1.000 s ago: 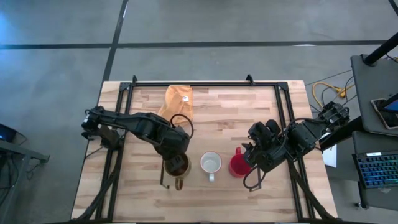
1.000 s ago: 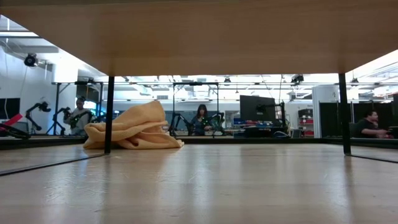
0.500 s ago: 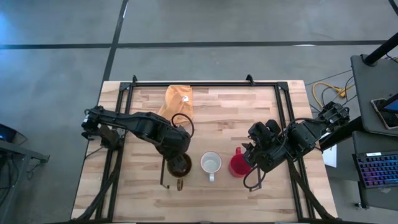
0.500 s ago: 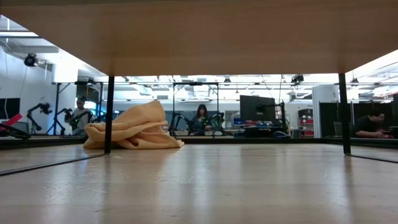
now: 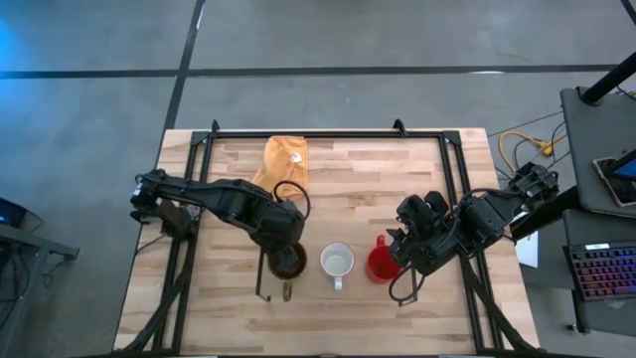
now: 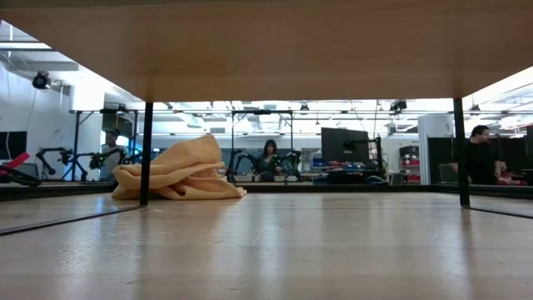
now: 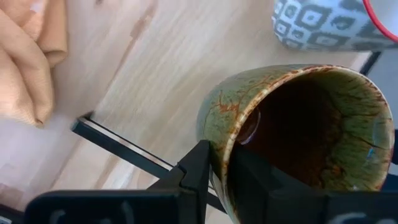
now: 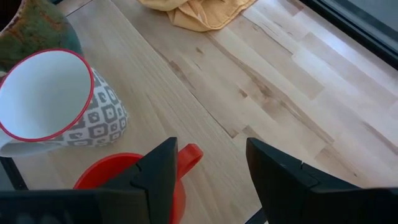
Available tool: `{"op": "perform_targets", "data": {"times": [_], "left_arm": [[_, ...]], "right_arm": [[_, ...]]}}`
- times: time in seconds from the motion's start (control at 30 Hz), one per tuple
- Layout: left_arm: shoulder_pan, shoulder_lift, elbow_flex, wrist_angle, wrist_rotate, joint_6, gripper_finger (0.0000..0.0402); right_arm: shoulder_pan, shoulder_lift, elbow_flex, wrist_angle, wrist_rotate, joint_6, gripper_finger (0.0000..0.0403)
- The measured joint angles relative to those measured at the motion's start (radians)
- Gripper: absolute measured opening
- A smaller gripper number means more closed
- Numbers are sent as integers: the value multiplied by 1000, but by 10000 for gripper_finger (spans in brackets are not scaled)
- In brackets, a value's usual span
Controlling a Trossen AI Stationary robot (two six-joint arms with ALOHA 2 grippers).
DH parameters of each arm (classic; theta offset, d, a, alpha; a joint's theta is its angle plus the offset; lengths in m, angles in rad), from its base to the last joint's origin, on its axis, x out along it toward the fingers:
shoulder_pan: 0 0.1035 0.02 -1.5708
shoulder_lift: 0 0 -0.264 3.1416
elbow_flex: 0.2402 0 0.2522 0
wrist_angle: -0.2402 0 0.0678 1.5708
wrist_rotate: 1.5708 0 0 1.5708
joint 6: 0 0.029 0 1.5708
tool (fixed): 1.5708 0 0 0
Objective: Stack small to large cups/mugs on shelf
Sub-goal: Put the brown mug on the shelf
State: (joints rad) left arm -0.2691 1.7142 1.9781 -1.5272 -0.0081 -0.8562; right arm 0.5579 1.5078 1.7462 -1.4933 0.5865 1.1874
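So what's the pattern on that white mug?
Grey squares on the white mug, with a red rim; the right wrist view shows it best.

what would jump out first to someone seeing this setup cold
Three mugs in a row on the shelf: brown-gold mug, white mug, red mug. The left gripper pinches the brown-gold mug's rim; the right gripper hangs open over the red mug. Behind lies an orange cloth.

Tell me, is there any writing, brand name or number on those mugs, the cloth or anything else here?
No readable text in any view.
The white mug carries only a grey square pattern, no letters.
The brown mug, held at its rim by the left claw, and the red mug are bare.
The cloth has a small pale spot, too small to read.
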Motion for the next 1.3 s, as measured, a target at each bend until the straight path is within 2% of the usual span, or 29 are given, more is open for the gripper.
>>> {"op": "perform_targets", "data": {"times": [0.6,0.8,1.13,1.3], "left_arm": [[2,0,-8,0,-11,27,43],[2,0,-8,7,48,29,43],[2,0,-7,9,-9,23,43],[1,0,-6,9,-22,-4,59]], "right_arm": [[0,0,0,-30,-2,-17,185],[0,0,0,-52,-2,-17,185],[0,0,0,-52,-2,-21,185],[0,0,0,-53,-2,-21,185]]}}
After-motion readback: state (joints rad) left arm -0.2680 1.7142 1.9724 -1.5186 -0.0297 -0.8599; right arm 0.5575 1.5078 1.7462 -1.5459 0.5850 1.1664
